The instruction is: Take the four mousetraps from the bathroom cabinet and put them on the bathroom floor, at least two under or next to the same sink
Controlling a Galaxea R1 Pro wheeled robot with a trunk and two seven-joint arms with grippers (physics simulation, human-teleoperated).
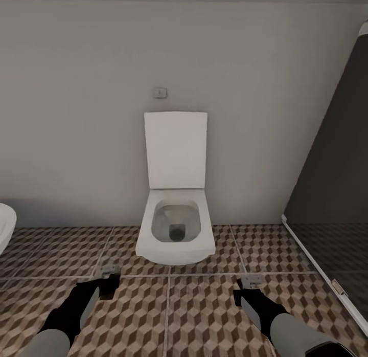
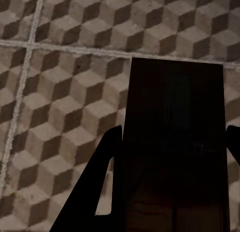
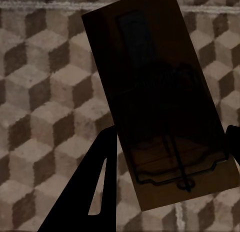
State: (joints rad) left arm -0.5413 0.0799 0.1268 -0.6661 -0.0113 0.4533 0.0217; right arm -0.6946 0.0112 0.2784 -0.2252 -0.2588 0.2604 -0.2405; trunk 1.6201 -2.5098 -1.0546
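Observation:
My left gripper is shut on a dark-brown mousetrap, a flat board that sticks out past the fingers above the cube-patterned bathroom floor. My right gripper is shut on a second mousetrap, whose thin wire parts show on top, tilted between the fingers. In the head view both arms hang low over the floor, with the left gripper and the right gripper in front of the toilet. The cabinet and the sink are out of view.
A white toilet with its lid raised stands against the grey wall straight ahead. A dark glass shower panel with a white base rail borders the right side. The edge of a white rounded fixture shows at far left.

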